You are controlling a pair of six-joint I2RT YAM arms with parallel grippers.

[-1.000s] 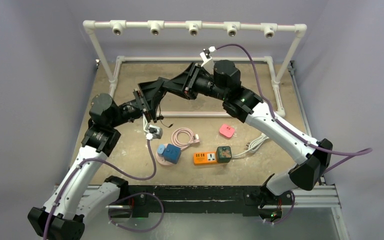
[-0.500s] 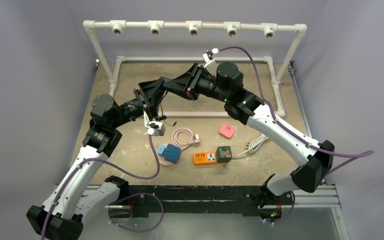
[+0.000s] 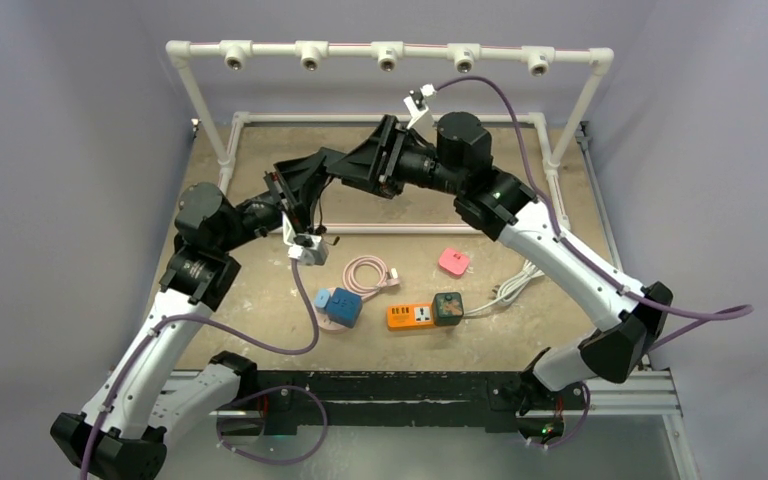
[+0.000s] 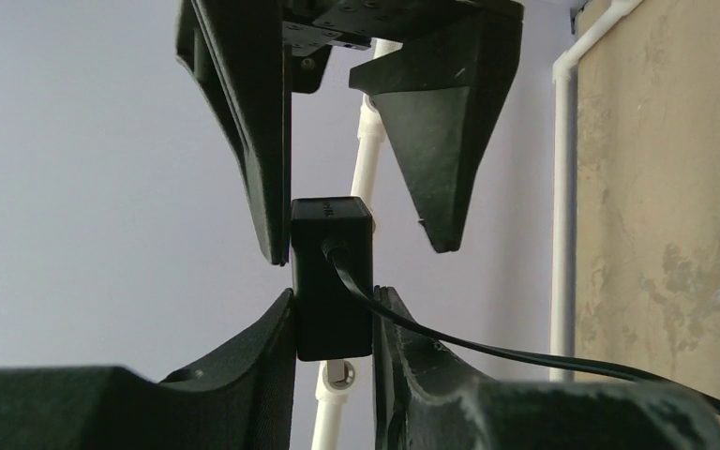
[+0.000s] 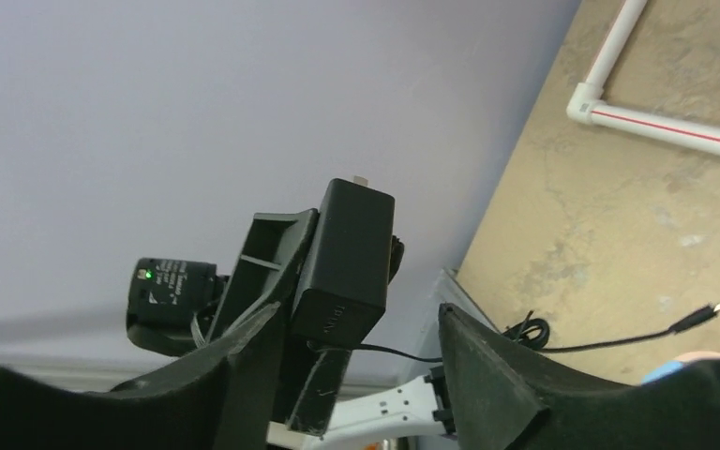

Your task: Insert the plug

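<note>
Aloft over the left half of the table point(image 3: 250, 160), the black plug point(image 5: 345, 258) is pinched in the left gripper point(image 4: 333, 298), whose fingers press on both its sides. Its thin cable point(image 4: 525, 356) trails away. The right gripper point(image 5: 358, 314) straddles the same plug with jaws spread, one finger touching it and the other apart. The orange power strip point(image 3: 410, 316) lies on the table, well apart.

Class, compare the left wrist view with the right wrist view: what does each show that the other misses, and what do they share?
Left wrist only: the right hand seen head-on, open around the black charger. Right wrist only: the charger's metal pin, the loose cable end above the table, a green light. Both: the charger gripped in the left hand, and white pipe.
</note>
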